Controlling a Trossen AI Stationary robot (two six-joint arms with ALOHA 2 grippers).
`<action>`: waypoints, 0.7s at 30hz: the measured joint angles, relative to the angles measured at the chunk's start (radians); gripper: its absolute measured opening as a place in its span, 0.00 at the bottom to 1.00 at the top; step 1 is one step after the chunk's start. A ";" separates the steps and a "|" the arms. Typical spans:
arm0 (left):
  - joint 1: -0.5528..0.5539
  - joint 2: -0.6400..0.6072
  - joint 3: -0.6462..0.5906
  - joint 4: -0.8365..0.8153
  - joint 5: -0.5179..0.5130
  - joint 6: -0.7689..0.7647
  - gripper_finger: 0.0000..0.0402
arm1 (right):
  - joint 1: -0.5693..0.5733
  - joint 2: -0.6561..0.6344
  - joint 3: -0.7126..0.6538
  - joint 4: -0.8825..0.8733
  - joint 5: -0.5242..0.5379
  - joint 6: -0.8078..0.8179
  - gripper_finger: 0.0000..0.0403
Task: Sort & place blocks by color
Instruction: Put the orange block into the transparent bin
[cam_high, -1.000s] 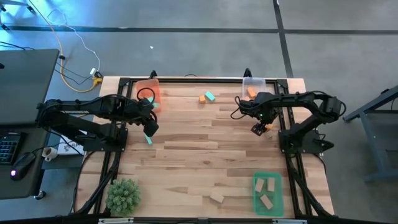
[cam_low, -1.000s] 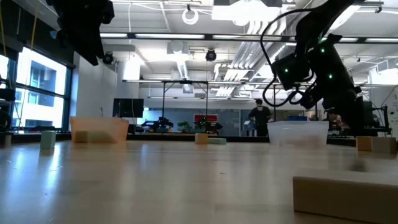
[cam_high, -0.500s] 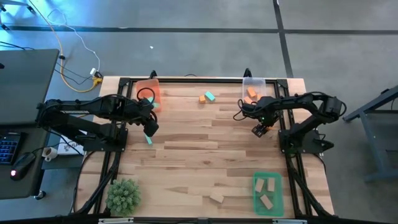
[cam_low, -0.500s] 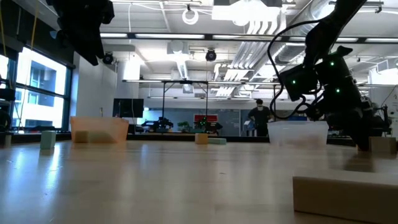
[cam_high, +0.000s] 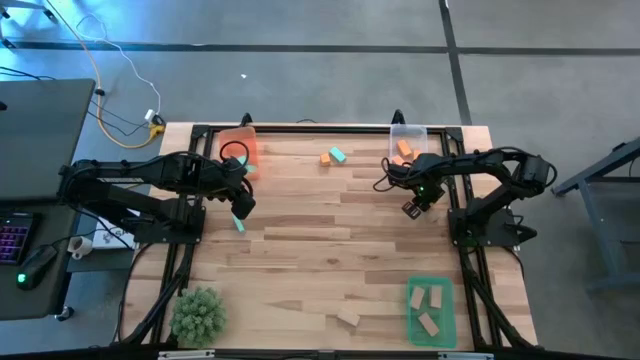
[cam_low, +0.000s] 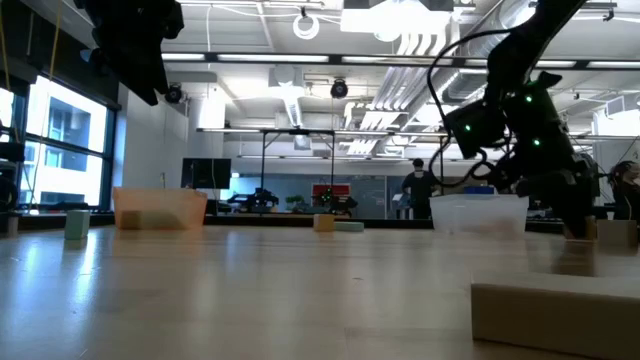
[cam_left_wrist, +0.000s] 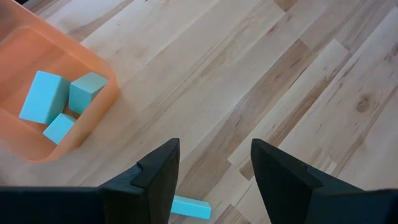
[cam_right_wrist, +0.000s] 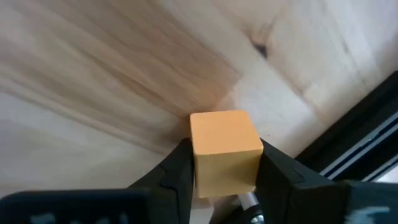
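**Right gripper clamps an orange block near the clear tray**

The right gripper (cam_right_wrist: 224, 163) has its two fingers pressed against opposite faces of an orange cube (cam_right_wrist: 225, 149), so the block sits squarely between them and cannot twist; the wrist view shows it just above the bare wooden table (cam_right_wrist: 93, 74). From above, this gripper (cam_high: 411, 207) lies on the table's right side, near the clear tray (cam_high: 408, 133), which already holds orange blocks (cam_high: 403, 149). That is presumably why the cube is held here: it belongs with that colour.

The left gripper (cam_left_wrist: 211, 180) hangs with its fingers spread and nothing between them, over a teal block (cam_left_wrist: 189, 208) lying flat on the wood, seemingly lined up for a pick. Beside it the orange tray (cam_left_wrist: 93, 106) holds three teal blocks (cam_left_wrist: 43, 96).

Farther off, an orange and a teal block (cam_high: 333, 156) sit together at the table's far middle. The green tray (cam_high: 412, 318) at the near right holds tan blocks, with one tan block (cam_high: 348, 318) left outside, beside it.
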 joint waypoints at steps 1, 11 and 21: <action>0.000 0.000 0.000 0.000 0.000 0.000 0.46 | 0.002 0.000 0.016 -0.012 -0.003 0.000 0.27; 0.000 0.000 0.000 0.003 0.000 -0.002 0.46 | 0.016 0.000 0.270 -0.014 -0.015 -0.083 0.27; 0.000 0.000 0.000 0.007 -0.021 -0.002 0.46 | -0.079 0.000 0.474 0.100 0.156 -0.206 0.27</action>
